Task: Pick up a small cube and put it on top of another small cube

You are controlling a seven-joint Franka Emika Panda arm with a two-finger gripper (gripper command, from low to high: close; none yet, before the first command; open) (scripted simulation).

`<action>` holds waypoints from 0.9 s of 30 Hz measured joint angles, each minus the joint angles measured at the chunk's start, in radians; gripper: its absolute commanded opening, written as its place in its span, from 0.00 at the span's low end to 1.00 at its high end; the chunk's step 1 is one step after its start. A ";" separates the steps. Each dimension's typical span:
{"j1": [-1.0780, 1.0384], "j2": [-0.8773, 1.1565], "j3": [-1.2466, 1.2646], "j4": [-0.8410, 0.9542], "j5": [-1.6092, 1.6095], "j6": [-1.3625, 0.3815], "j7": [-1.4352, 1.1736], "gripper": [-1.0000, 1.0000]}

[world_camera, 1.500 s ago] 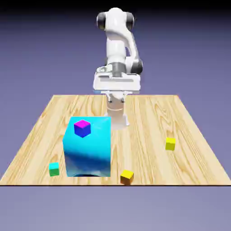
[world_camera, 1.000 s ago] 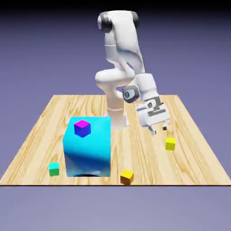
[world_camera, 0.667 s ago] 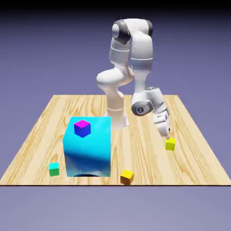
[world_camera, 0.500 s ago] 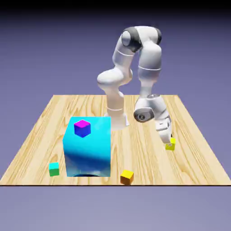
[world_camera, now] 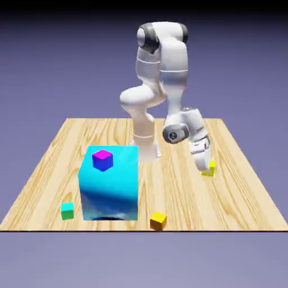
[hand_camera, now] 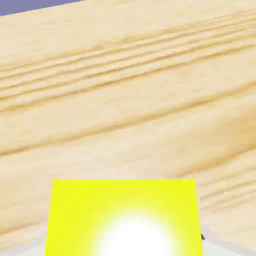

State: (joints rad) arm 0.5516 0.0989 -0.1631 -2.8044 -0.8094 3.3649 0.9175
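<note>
The lemon-yellow small cube (world_camera: 210, 169) hangs a little above the table at the exterior view's right, and my gripper (world_camera: 207, 170) is shut on it. In the hand view the small cube (hand_camera: 124, 217) fills the bottom middle between the fingers, bright and large, with wood grain behind it. The other small cube (world_camera: 102, 160), magenta on top with purple-blue sides, rests on top of the big cyan block (world_camera: 110, 184) at the exterior view's left. The arm bends down from the far edge toward the right side.
A tiny green-and-teal cube (world_camera: 67, 211) lies left of the cyan block near the front edge. An orange-yellow small cube (world_camera: 158, 220) sits at the front edge, right of the block. The wooden table (world_camera: 174, 185) ends just in front of both.
My gripper came down on the yellow cube, shut on it, and has lifted it slightly off the table. The arm's upper links have swung back to the left.
</note>
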 measured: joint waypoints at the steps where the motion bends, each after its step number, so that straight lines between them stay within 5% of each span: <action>1: -0.045 -0.033 -0.005 0.009 0.038 -0.044 -0.016 0.00; 19: -0.624 -0.619 -0.103 0.173 0.728 -0.827 -0.305 0.00; 25: -0.599 -0.485 -0.137 0.143 0.777 -0.664 -0.341 0.00; 26: -0.591 -0.452 -0.144 0.135 0.785 -0.625 -0.348 1.00; 27: -0.591 -0.452 -0.144 0.135 0.785 -0.624 -0.348 1.00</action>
State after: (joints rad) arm -0.0395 -0.3535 -0.3075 -2.6690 -0.0241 2.7407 0.5696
